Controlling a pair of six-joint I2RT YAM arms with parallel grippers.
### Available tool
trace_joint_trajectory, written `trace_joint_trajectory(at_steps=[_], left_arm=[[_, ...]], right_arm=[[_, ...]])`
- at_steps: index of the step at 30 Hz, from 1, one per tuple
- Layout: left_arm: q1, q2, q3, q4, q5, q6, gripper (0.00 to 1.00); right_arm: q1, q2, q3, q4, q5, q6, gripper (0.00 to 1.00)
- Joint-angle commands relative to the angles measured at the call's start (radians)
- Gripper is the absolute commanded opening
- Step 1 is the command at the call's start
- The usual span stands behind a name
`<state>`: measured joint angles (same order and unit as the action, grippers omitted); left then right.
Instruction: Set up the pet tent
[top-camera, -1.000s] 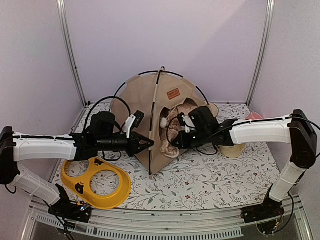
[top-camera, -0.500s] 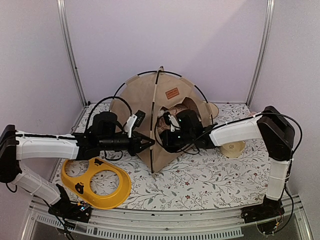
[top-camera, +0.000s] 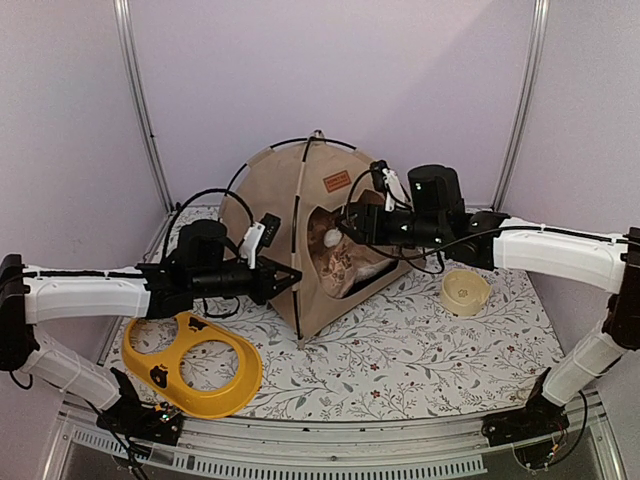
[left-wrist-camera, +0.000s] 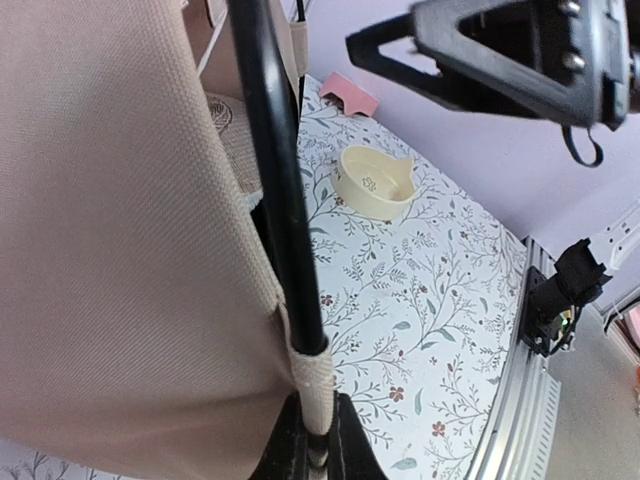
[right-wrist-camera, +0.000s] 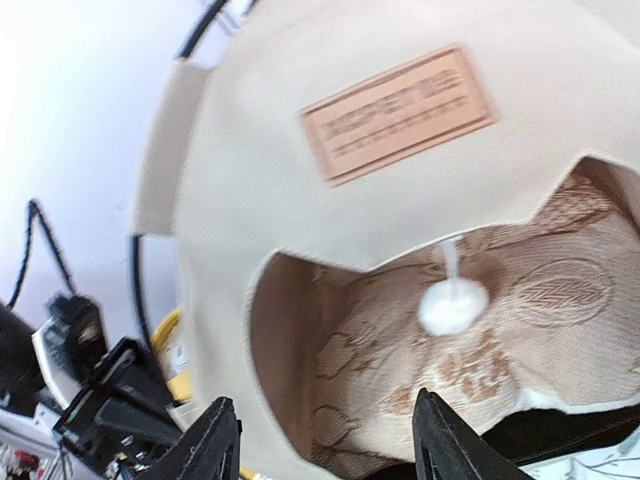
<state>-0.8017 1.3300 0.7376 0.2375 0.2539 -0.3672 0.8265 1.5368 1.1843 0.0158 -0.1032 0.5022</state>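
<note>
stretching flat, left tool (top-camera: 292, 279) pinching pet tent (top-camera: 268, 200) pole (left-wrist-camera: 285, 230); right tool (right-wrist-camera: 322, 402) spread at doorway (top-camera: 345, 255).

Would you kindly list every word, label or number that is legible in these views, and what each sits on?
Brown label patch on the pet tent: one line of embossed capitals, too blurred to read.
Cream bowl: a small printed motif, too small to tell whether it holds letters.
No other writing shows in any view.

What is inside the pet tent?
Brown patterned fabric lies inside the pet tent, and a white pom-pom hangs in front of it. The canvas walls cover the rest.
</note>
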Motion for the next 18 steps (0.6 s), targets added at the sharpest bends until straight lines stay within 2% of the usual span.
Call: trace_joint_trajectory(at_steps=[1,6,11,15,18], left_arm=[[0.013,-0.028,0.005,-0.001,0.041,0.022,0.00],[0.014,-0.030,-0.002,0.006,0.077,0.042,0.00],[0.036,-0.077,-0.035,-0.015,0.000,0.027,0.00],[0.079,-0.154,-0.066,-0.044,-0.096,-0.004,0.00],[0.121,-0.186,-0.078,-0.064,-0.147,-0.023,0.00]], right_arm=[[-0.068,0.106,0.018,-0.171,0.159,-0.056,0.59],[-0.112,0.342,0.159,-0.121,0.171,-0.094,0.55],[-0.132,0.557,0.248,-0.147,0.163,-0.100,0.47],[-0.115,0.590,0.214,-0.142,0.142,-0.096,0.44],[-0.100,0.610,0.268,-0.126,0.112,-0.097,0.44]])
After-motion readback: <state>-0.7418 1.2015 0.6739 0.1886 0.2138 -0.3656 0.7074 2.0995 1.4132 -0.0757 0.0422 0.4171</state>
